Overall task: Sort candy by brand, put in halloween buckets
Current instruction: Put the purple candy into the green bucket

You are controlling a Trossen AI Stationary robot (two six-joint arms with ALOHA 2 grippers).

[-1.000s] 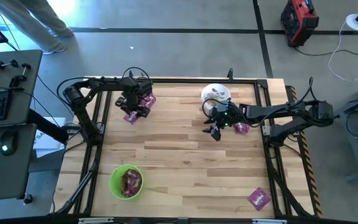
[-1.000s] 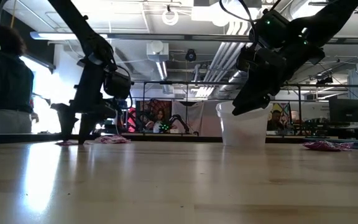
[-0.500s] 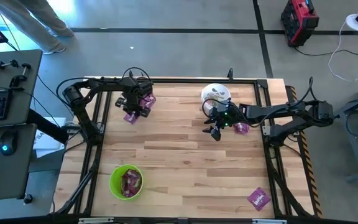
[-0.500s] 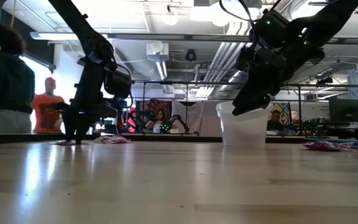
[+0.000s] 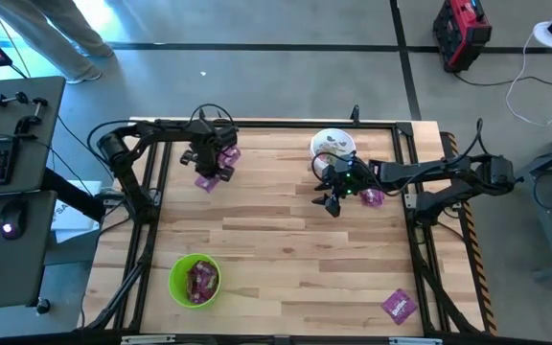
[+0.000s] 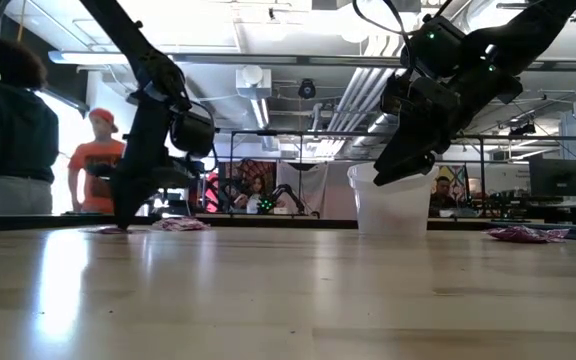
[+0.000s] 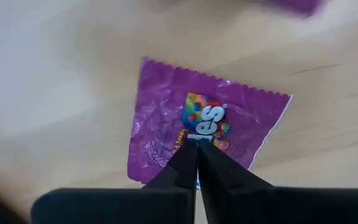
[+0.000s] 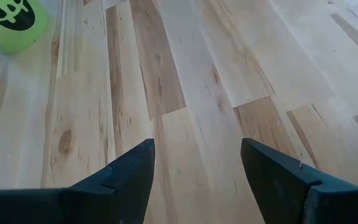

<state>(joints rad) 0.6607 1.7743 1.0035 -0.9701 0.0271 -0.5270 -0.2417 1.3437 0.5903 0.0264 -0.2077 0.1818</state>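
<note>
A purple candy packet [image 7: 166,118] with white print lies on the wood at the table's far left. My left gripper [image 7: 196,148] stands on it from above, fingers shut together; the high view shows the gripper [image 5: 209,171] over the packet [image 5: 205,183]. A second purple packet [image 5: 227,153] lies just beyond it. My right gripper [image 5: 331,202] hangs open above bare wood, just near of the white bucket [image 5: 333,144], with nothing between its fingers [image 8: 129,165]. The lime green bucket [image 5: 195,280] stands near the front left with purple packets inside. My left gripper has its shut fingertips on the middle of the packet [image 7: 194,130], right at the printed logo. The fingers come from above, pointing down. The packet lies flat on the table. Whether a pucker of wrapper sits between the tips is hidden by the fingers.
Another purple packet [image 5: 372,197] lies beside my right arm, and one more [image 5: 400,306] near the front right corner. A black frame edges the table. The wide middle of the table is bare wood. People stand in the room beyond the far left edge [image 6: 93,165].
My left gripper has shut its fingers over the middle of the purple packet while staying down at the table. The right arm has kept still.
</note>
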